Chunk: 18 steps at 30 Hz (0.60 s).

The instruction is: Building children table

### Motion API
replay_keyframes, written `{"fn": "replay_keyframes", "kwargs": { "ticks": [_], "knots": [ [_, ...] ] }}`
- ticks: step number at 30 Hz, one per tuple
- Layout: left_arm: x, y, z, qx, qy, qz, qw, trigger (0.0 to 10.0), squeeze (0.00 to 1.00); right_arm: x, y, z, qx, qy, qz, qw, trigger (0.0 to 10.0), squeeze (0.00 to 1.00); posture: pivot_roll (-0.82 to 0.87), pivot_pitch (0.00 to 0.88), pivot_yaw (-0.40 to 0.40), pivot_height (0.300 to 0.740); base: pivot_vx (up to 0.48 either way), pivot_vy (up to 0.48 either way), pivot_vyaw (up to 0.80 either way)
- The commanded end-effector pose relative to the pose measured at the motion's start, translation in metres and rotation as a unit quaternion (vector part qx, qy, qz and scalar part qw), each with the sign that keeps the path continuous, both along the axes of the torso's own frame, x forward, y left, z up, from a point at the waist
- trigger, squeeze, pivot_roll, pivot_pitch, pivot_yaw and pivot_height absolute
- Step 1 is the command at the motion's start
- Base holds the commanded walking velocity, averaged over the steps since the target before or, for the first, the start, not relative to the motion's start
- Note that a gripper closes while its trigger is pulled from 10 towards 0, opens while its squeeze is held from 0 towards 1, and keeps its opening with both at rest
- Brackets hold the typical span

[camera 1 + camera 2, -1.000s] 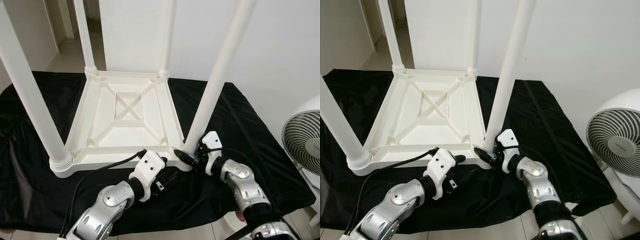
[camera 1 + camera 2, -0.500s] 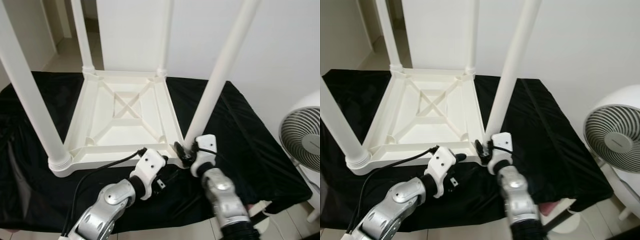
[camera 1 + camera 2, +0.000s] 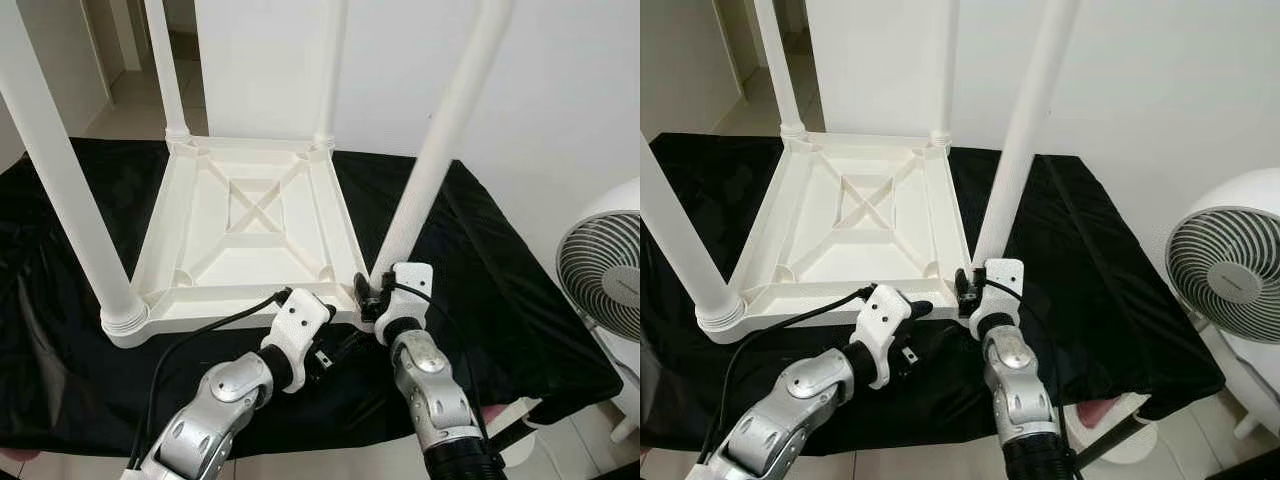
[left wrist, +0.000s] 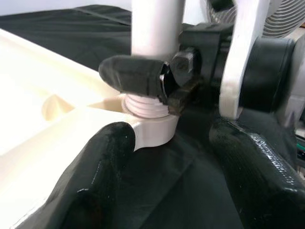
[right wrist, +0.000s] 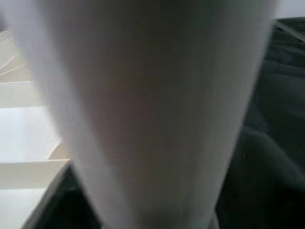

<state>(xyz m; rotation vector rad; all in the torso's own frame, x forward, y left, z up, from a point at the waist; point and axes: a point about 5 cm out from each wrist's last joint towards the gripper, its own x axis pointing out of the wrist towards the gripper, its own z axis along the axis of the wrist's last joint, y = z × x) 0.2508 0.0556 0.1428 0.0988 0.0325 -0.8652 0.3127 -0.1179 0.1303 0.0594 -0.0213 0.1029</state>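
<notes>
A white plastic children's table [image 3: 250,215] lies upside down on a black cloth, with its legs pointing up. My right gripper [image 3: 372,293] is shut on the near-right leg [image 3: 440,130] at its threaded base, just above the corner socket [image 4: 152,131]. That leg [image 5: 143,109] is a close blur in the right wrist view. My left gripper [image 4: 176,176] is open and low over the cloth, with its fingers [image 4: 100,171] on either side of that same corner. It holds nothing.
The near-left leg [image 3: 70,180] and the two far legs [image 3: 165,70] stand upright in their sockets. The black cloth [image 3: 500,260] covers the whole work surface. A white fan [image 3: 600,280] stands on the floor at the right. A white wall is behind.
My right forearm has swung from the right toward the middle, with the gripper staying on the leg base. The head view has shifted a little. The left gripper stays by the corner.
</notes>
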Motion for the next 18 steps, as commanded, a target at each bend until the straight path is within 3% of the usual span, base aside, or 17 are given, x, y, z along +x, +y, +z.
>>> {"fn": "replay_keyframes", "kwargs": {
  "ticks": [1,11,12,14,15,17,18],
  "knots": [
    [0.006,0.004,-0.002,0.002,0.011,0.041,0.999,10.0,0.0,0.001,-0.011,0.005,0.004,-0.007,-0.009,1.0,10.0,1.0,0.01,0.055,-0.071,0.74,0.0,0.0,0.0],
    [0.016,0.013,0.005,-0.007,0.001,0.078,0.997,10.0,0.0,-0.005,-0.022,0.01,-0.009,-0.026,-0.001,1.0,10.0,1.0,0.01,0.045,-0.075,0.74,0.0,0.0,0.0],
    [0.018,0.015,0.008,-0.007,-0.005,0.084,0.996,10.0,0.0,-0.008,-0.022,0.009,-0.007,-0.026,0.004,1.0,10.0,0.26,0.01,0.038,-0.072,0.74,0.0,0.0,0.0],
    [0.02,0.016,0.009,-0.007,-0.008,0.087,0.996,10.0,0.0,-0.01,-0.023,0.009,-0.004,-0.026,0.008,1.0,10.0,0.26,0.01,0.038,-0.072,0.74,0.0,0.0,0.0],
    [0.022,0.018,0.011,-0.009,-0.011,0.091,0.996,10.0,0.0,-0.012,-0.024,0.008,-0.006,-0.027,0.01,1.0,10.0,0.0,0.01,0.038,-0.072,0.74,0.0,0.0,0.0],
    [0.034,0.03,0.018,-0.02,-0.02,0.127,0.992,10.0,0.0,-0.02,-0.029,0.006,-0.01,-0.031,0.015,0.999,10.0,0.0,0.01,0.033,-0.064,0.74,0.0,0.0,0.0],
    [0.04,0.038,0.023,-0.035,-0.023,0.147,0.988,10.0,0.46,-0.025,-0.03,0.006,-0.008,-0.036,0.021,0.999,10.0,0.0,0.0,0.032,-0.059,0.74,0.0,0.0,0.0]
  ]
}}
